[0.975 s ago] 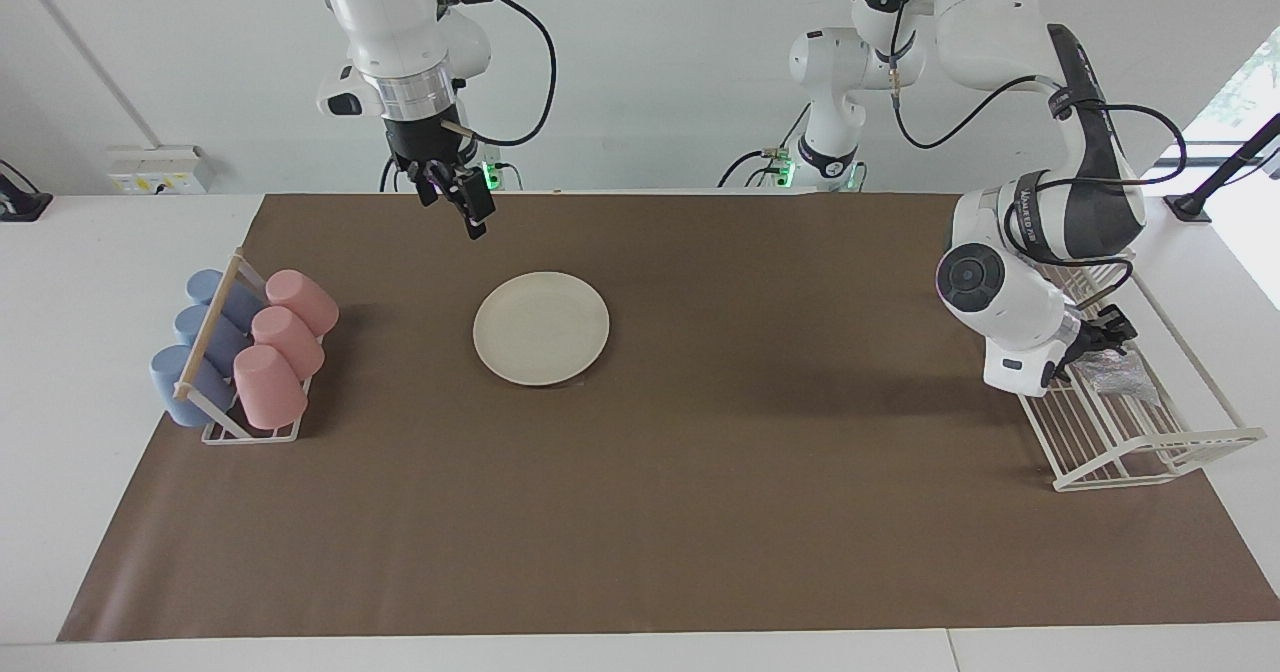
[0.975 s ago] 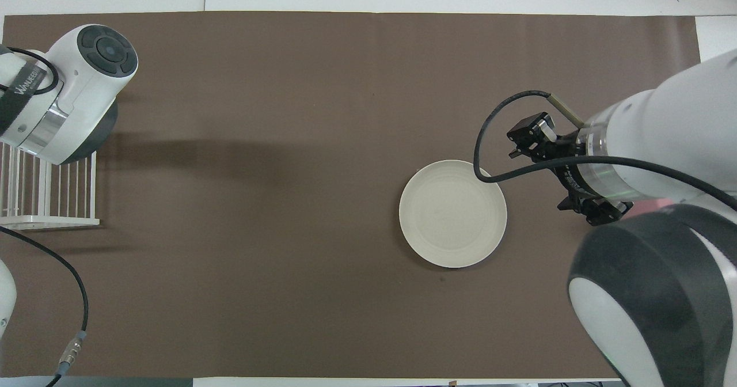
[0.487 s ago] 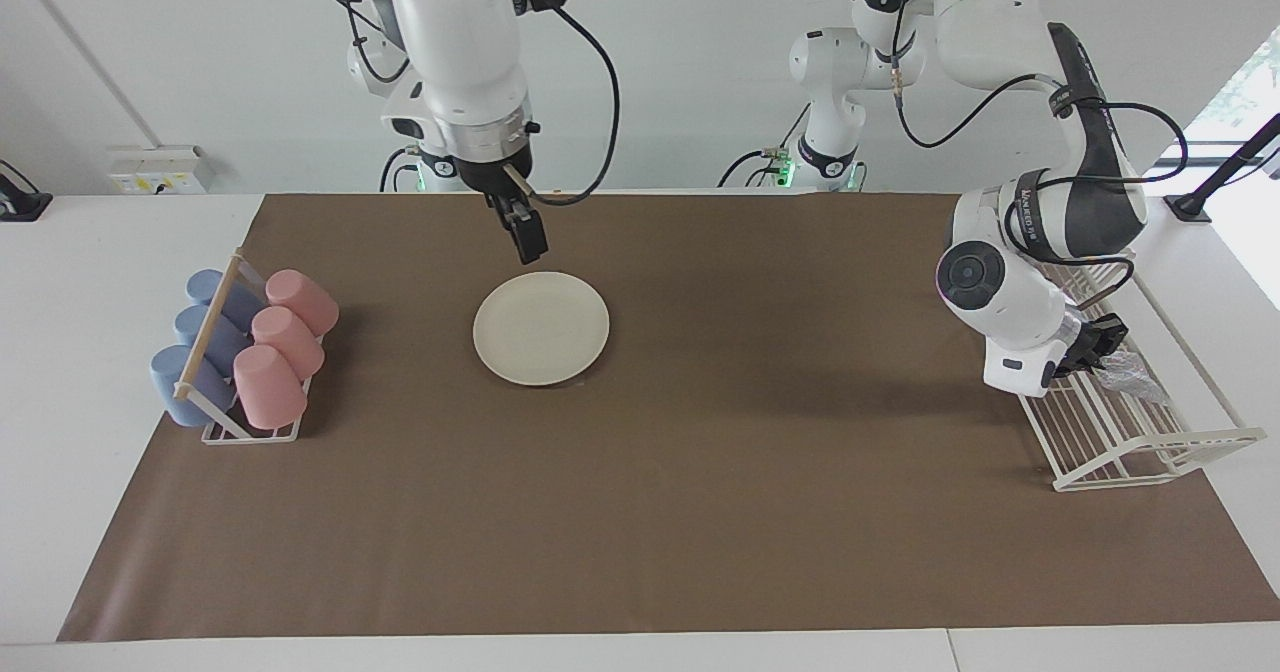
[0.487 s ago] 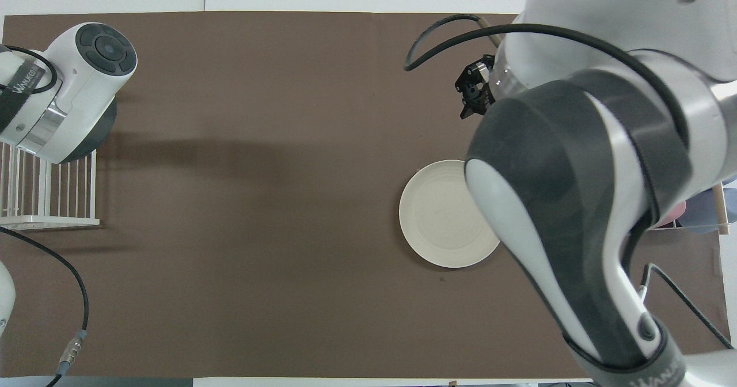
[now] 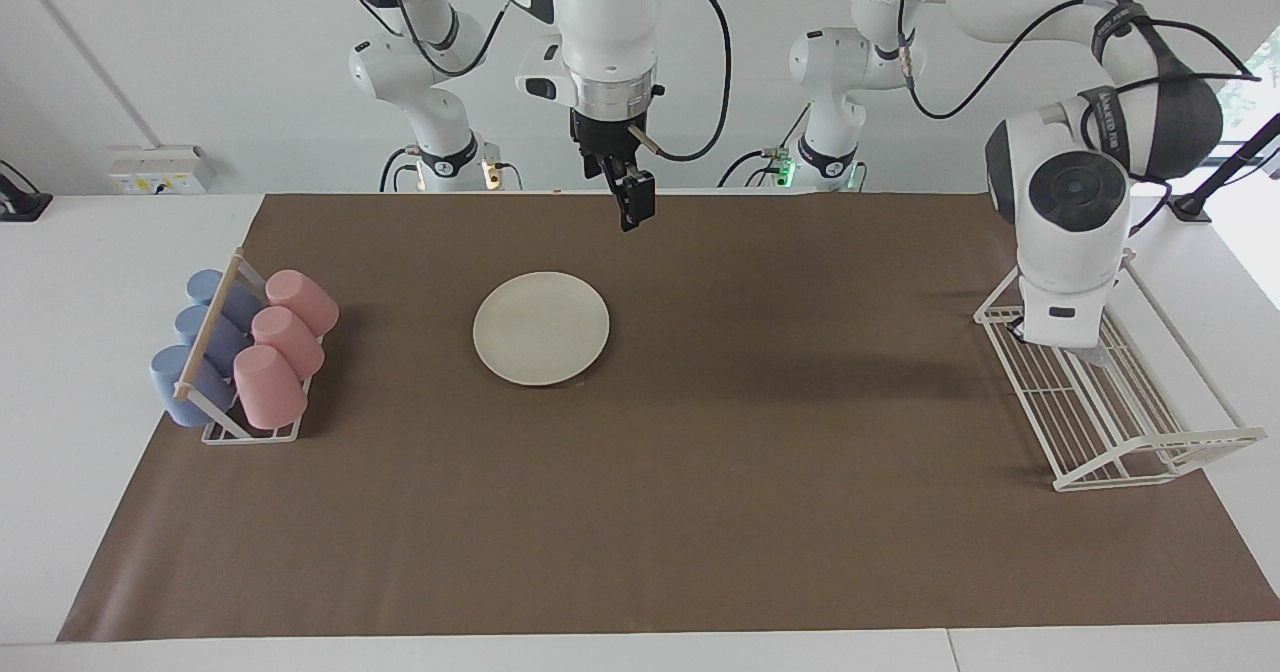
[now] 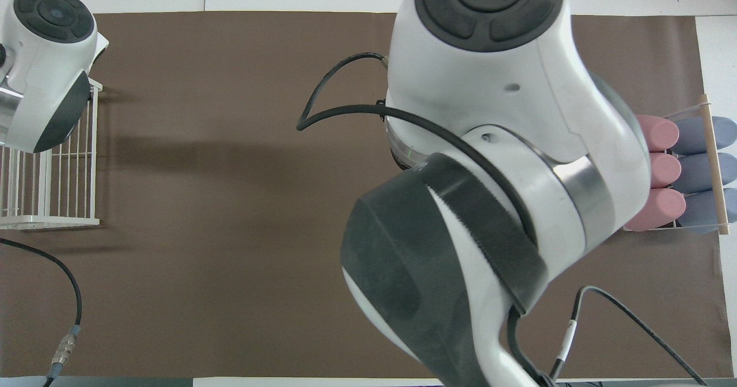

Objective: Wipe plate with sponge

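Two arms stood over a table (image 5: 70, 372) covered by a brown mat (image 5: 700, 512), and most of that mat lay bare. The plate (image 5: 541, 328) sat flat on it toward the right arm's end, with open mat on every side of its rim. Well apart from it, at the mat's edge on that end, was the cup rack (image 5: 245, 352) with its pink and blue cups. A white wire rack (image 5: 1120, 422) stood at the left arm's end, where the mat's edge met the white table. The right end effector (image 5: 630, 207) hung in the air over the middle of the mat, near the plate, its fingers parted and nothing between them. The left arm's wrist housing (image 5: 1062, 282) hung over the wire rack's end away from the robot and hid the left end effector. That end effector was closed, and a silvery-grey scrap of the sponge (image 5: 1099, 355) showed just under the housing, above the wires, so it had hold of the sponge, though the fingers themselves could not be seen. The facing view alone showed the plate, the sponge scrap and the right end effector. From overhead the right arm's bulk covered the plate and its own end effector, and the left wrist covered the sponge. The overhead view did show the cups' bases in a row and the bare mat between the arms
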